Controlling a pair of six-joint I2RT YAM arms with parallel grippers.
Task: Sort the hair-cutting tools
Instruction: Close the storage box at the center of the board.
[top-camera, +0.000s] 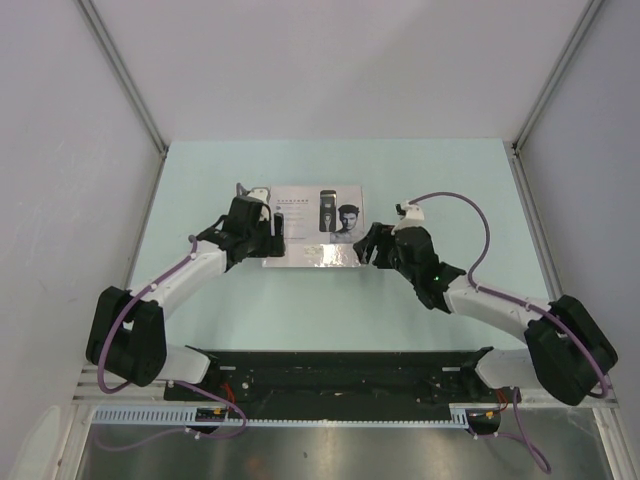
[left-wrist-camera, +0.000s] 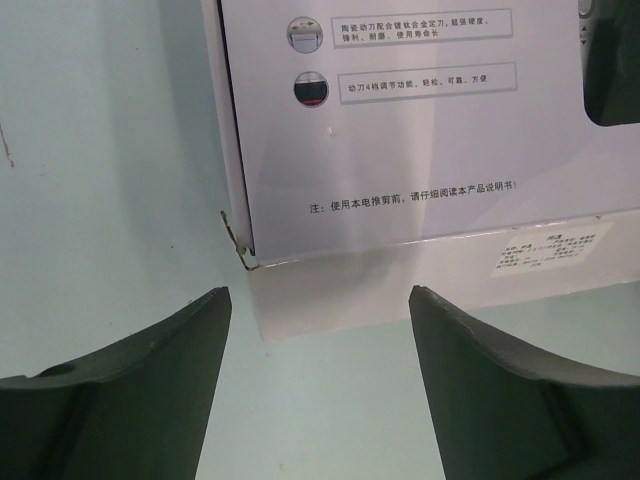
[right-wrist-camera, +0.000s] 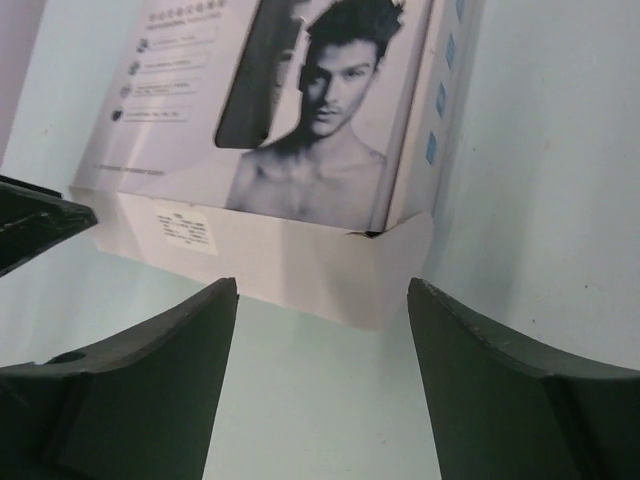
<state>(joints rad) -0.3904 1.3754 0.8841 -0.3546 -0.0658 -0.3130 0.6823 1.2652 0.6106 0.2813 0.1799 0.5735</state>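
While one box (top-camera: 300, 215) lies flat, left pincer (top-camera: 280, 233) and right pincer (top-camera: 366, 246) both gape.

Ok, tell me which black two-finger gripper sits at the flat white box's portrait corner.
The right gripper: it faces the corner of the flat white box by the man's portrait; the left gripper faces the text-only corner.

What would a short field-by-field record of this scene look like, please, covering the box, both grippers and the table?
box: white, lying flat on the table, printed lid on
left gripper: open, pointed at the box's near left corner
right gripper: open, pointed at the box's near right corner
contact: neither gripper is closed on the box
loose tools: none in view; a clipper appears only as a picture on the lid
table: pale green
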